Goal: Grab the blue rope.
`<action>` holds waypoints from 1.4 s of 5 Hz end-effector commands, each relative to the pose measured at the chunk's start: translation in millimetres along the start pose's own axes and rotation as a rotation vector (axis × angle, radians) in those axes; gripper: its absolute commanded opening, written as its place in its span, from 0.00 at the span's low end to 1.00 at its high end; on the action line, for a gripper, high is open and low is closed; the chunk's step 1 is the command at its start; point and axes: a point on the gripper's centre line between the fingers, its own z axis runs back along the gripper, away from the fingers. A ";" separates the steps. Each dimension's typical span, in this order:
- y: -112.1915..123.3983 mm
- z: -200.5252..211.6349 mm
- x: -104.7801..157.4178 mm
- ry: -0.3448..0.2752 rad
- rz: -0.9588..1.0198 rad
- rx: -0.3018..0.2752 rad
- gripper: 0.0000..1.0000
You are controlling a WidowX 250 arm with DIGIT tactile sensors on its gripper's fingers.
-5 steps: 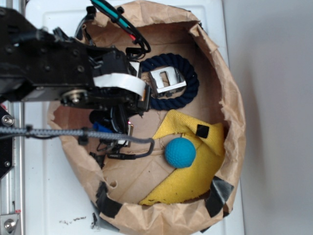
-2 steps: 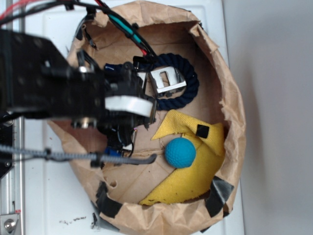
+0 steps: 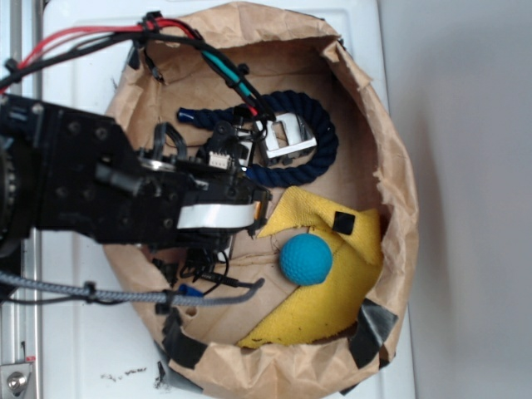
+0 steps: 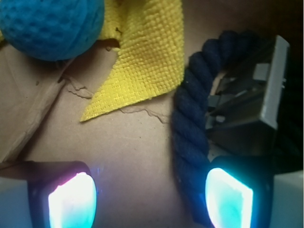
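where bare cardboard (image 4: 137, 156) spreads, blue rope (image 4: 190, 128) rightward

the blue rope (image 4: 190, 142) is matt twisted cord, the cloth (image 4: 142, 52) a coarse yellow weave. the ball (image 4: 47, 23) looks dimpled and rubbery, the bag (image 3: 391, 191) crumpled brown paper, the clip (image 3: 287, 137) shiny metal.

robot lab bench, white table (image 3: 75, 349), rail (image 3: 17, 332)

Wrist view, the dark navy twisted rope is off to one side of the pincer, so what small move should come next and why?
Probably shift the pincer sideways toward the dark navy twisted rope before lowering. The jaws look open, but mostly bare brown cardboard lies between the glowing fingertips, and the rope runs under the right-hand one beside the silver metal clip. Centring should let both fingers straddle the cord.
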 end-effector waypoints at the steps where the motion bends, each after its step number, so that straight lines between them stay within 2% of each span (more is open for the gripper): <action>1: -1.3 17.6 13.1 -0.035 -0.049 -0.113 1.00; 2: 1.9 25.1 9.8 -0.020 -0.087 -0.153 1.00; 3: 12.3 27.9 8.7 0.006 -0.104 -0.246 1.00; 4: 28.0 28.2 11.9 -0.007 -0.062 -0.203 1.00; 6: 38.3 16.6 23.0 -0.024 -0.047 -0.151 1.00; 7: 43.5 6.2 26.9 -0.015 -0.036 -0.147 1.00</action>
